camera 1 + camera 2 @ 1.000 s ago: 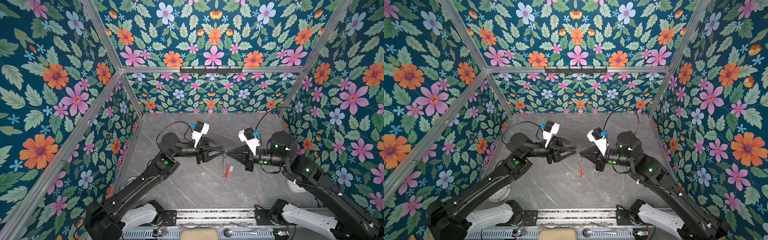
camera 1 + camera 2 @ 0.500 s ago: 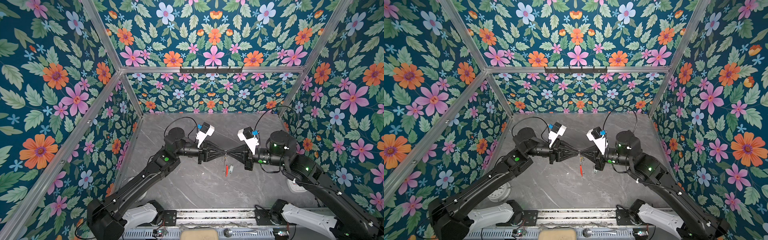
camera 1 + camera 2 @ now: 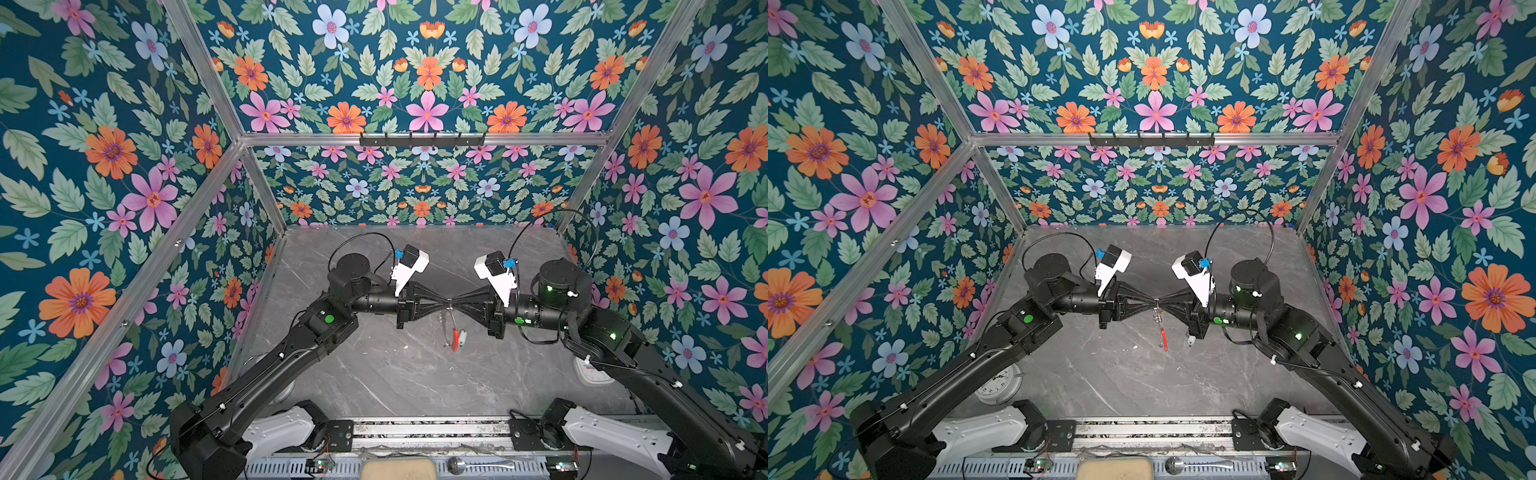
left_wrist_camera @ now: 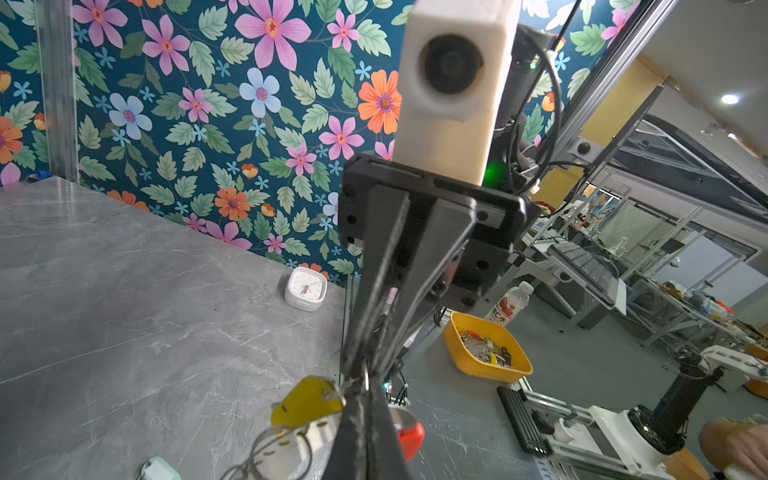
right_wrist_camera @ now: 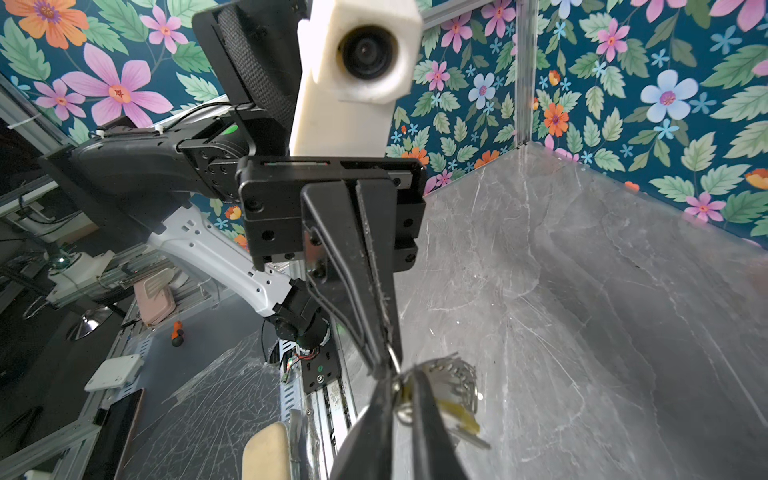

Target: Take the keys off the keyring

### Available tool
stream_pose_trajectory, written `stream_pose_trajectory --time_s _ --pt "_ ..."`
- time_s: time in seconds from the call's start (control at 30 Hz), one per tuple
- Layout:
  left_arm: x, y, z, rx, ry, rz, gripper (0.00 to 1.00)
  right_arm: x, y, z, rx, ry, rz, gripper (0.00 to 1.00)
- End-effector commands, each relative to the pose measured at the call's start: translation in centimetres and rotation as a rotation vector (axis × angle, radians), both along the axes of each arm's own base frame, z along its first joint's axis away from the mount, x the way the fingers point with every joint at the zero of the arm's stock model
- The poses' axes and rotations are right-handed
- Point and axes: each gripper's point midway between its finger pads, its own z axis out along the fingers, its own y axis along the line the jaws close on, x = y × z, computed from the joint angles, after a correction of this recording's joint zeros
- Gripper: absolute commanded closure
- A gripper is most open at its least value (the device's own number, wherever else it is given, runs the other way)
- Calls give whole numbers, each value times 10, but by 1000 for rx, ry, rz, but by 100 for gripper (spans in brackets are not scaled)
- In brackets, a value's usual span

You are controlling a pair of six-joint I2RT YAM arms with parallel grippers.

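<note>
both arms meet tip to tip in mid-air over the middle of the grey counter (image 3: 374, 374), same in both top views. left fingers (image 3: 428, 300) clenched tight on the top of the keyring (image 3: 456, 336). in the right wrist view a thin silver ring (image 5: 394, 362) loops out from between the left tips; can't tell if that is the big hoop or a small split ring. right fingers (image 5: 432, 436) slightly parted, narrow gap between them in the right wrist view, with a bit of ring and yellow tag showing in the gap. can't tell if they touch the metal. keyring hangs down from the meeting point, edge-on in the top views, red section (image 3: 1163, 337) at its low end. yellow-tagged key (image 4: 307, 401) hangs just beside the left tips, pale oblong tag (image 4: 320, 434) right under it, both on the keyring. blurred silver bunch (image 5: 453, 374) fans out beside the right fingers, too soft to tell keys from rings. small pale object (image 3: 1191, 340) lies on the counter under the right fingers, apart from the keyring, too small to tell what it is. white square clock (image 4: 305, 289) sits at the counter edge by the wall, well apart.
</note>
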Motion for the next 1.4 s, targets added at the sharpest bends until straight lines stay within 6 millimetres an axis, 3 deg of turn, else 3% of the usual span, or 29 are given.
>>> stream_pose_trajectory --time_s 0.0,0.1,0.3,0.47,0.77,0.93,1.1,1.37 --pt "-2 2 7 -17 -74 8 100 2 -4 15 44 -69 -28 58" --pt "-7 6 10 -18 -111 -6 100 0 -10 13 39 -87 -32 49" --pt "-16 8 16 -18 -145 -52 100 -15 -13 15 164 -30 155 44" --pt "-20 8 19 -29 -151 -84 100 -28 -2 8 168 12 302 39" --pt "-22 7 22 -55 -150 -98 100 -25 5 -9 153 64 345 37" --pt "-21 7 21 -57 -144 -94 100 -25 10 -12 157 96 379 46" --pt "-17 7 19 -52 -137 -69 100 -22 10 -11 159 96 364 70" --pt "-14 7 18 -44 -139 -42 100 -19 8 -14 146 101 329 92"
